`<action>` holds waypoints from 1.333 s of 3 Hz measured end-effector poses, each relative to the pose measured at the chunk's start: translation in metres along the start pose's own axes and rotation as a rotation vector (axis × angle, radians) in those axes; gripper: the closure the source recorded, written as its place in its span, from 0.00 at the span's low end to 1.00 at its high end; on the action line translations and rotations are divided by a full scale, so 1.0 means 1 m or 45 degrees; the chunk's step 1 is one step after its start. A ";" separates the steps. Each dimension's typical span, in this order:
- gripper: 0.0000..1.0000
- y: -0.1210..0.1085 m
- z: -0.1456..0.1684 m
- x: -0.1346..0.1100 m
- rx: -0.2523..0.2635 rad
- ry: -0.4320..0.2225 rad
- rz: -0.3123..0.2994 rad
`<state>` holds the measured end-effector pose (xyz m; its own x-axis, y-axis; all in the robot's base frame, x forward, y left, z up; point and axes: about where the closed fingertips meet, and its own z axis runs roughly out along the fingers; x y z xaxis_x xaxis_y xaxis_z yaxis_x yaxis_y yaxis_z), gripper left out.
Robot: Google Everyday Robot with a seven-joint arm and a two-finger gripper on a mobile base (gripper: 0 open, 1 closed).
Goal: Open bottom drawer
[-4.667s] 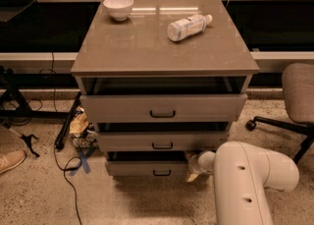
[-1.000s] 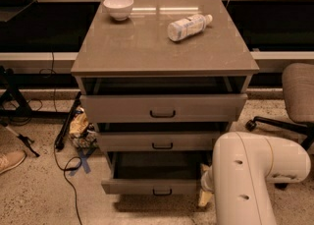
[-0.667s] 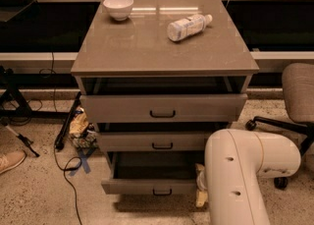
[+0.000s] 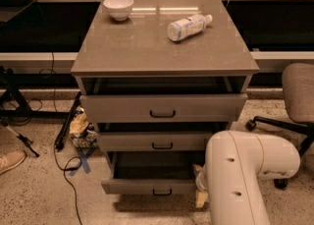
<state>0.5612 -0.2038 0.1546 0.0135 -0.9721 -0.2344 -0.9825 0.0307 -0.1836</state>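
Observation:
The bottom drawer [image 4: 147,185] of the grey-brown cabinet stands pulled out, its dark inside showing above the front panel and its small black handle [image 4: 162,191] at centre. My gripper [image 4: 200,189] is low at the drawer's right end, mostly hidden behind my white arm [image 4: 240,180]; only a pale tip shows beside the panel. The middle drawer [image 4: 157,142] and the top drawer [image 4: 164,107] above it sit slightly out.
On the cabinet top lie a white bowl [image 4: 118,7] and a plastic bottle [image 4: 189,26] on its side. An office chair [image 4: 294,101] stands to the right. Cables, a bag of clutter [image 4: 81,128] and a shoe [image 4: 11,160] lie on the floor at left.
The bottom drawer has come out from nearly shut to well pulled out. My arm has drawn back toward the camera and shifted a little left at the drawer's right end.

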 end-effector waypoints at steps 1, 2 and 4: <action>0.00 0.004 0.004 -0.003 -0.039 -0.015 -0.056; 0.19 0.009 0.006 -0.003 -0.066 -0.022 -0.076; 0.66 0.037 -0.006 0.009 -0.126 -0.004 -0.057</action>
<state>0.5239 -0.2126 0.1515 0.0583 -0.9712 -0.2310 -0.9945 -0.0362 -0.0987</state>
